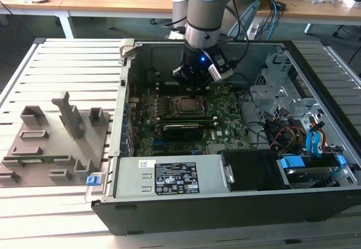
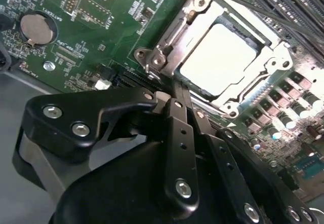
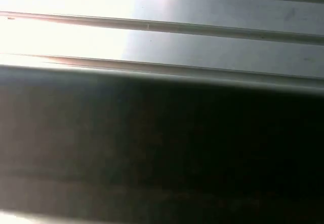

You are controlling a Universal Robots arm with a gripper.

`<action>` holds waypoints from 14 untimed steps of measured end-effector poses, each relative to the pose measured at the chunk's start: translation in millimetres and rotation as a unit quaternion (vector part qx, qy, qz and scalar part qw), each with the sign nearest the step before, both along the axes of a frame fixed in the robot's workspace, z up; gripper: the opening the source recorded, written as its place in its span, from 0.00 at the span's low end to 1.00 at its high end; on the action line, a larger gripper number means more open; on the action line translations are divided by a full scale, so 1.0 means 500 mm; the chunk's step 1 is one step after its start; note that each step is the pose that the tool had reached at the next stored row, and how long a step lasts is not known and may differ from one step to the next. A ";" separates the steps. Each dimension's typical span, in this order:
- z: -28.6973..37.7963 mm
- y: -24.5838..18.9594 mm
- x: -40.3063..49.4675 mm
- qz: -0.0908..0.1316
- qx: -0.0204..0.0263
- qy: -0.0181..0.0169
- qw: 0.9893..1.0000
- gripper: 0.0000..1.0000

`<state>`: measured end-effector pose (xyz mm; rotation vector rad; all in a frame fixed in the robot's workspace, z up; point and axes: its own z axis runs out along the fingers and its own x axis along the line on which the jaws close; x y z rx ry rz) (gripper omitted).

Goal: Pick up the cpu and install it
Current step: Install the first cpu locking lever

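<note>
**End effector poised over a seated cpu**

The end effector (image 2: pixel 174 89) hangs inside the open computer case (image 1: pixel 237 201), just above the motherboard (image 1: pixel 225 105). In the second wrist view its black fingers (image 2: pixel 177 133) lie drawn together, nothing between them. Directly ahead of the fingertips, close but apart, the cpu (image 2: pixel 218 58) lies flat in the metal-framed socket (image 2: pixel 164 46), its silvery top facing up. Being square, it offers no long axis. In the exterior view, the grey plastic tray (image 1: pixel 51 142) rests on the slatted counter (image 1: pixel 34 215), well apart toward that view's left.
</note>
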<state>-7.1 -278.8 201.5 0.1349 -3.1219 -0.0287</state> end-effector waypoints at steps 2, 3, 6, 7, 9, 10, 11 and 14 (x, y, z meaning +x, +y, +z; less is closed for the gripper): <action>-0.001 0.0065 0.003 0.000 0.000 0.000 1.000 0.11; -0.001 0.0082 0.003 0.001 0.001 0.000 1.000 0.11; 0.015 0.0079 0.003 0.001 0.001 0.000 1.000 0.11; 0.015 -0.0005 0.003 0.001 0.001 0.000 1.000 0.11; 0.015 -0.0124 0.003 0.001 0.000 0.000 1.000 0.11; 0.015 -0.0167 0.003 0.001 0.000 0.000 1.000 0.11; 0.015 -0.0203 0.003 0.001 0.000 0.000 1.000 0.11; 0.014 -0.0298 0.003 0.001 -0.001 0.000 1.000 0.11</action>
